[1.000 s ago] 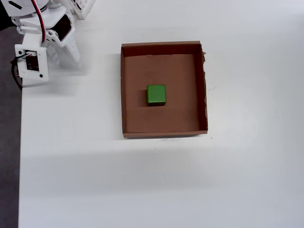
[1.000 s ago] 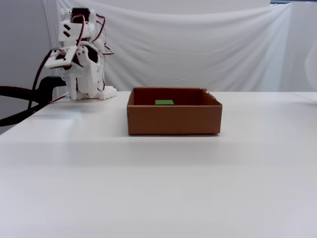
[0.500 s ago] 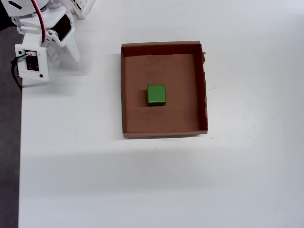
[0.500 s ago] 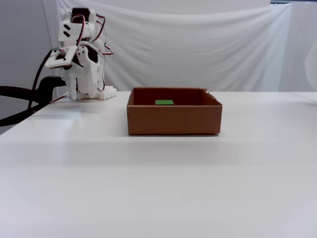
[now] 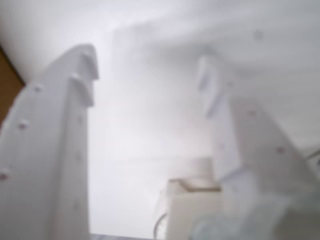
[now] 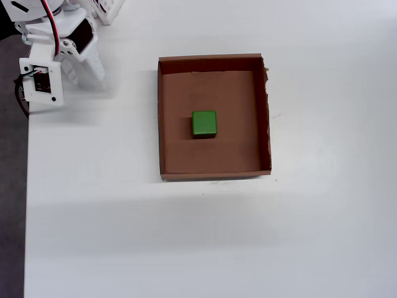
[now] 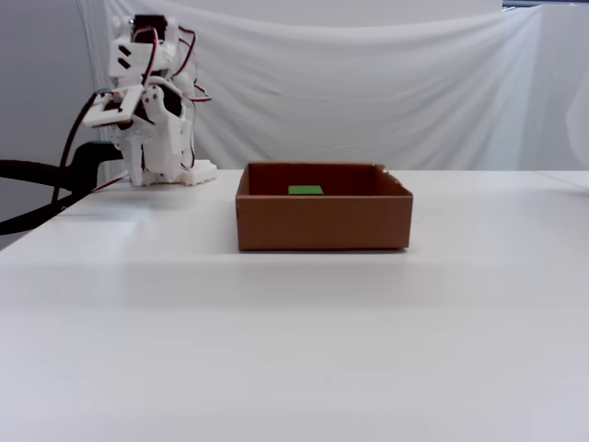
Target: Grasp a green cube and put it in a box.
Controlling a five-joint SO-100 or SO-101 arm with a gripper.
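The green cube (image 6: pixel 204 123) lies flat on the floor of the brown cardboard box (image 6: pixel 177 93), near its middle. In the fixed view only the cube's top (image 7: pixel 306 191) shows above the box's front wall (image 7: pixel 322 221). My gripper (image 6: pixel 84 76) is folded back at the table's far left corner in the overhead view, well clear of the box. In the wrist view the gripper (image 5: pixel 147 62) is open, with two white fingers (image 5: pixel 60 130) spread wide and white table between them, and part of a cream block with a brown edge low down by the right finger. It holds nothing.
The white arm (image 7: pixel 147 110) with red and black wires stands at the back left. A black cable (image 7: pixel 37 198) runs off the table's left edge. A white cloth backdrop (image 7: pixel 368 83) hangs behind. A brown sliver (image 5: pixel 7 87) shows at the wrist view's left edge.
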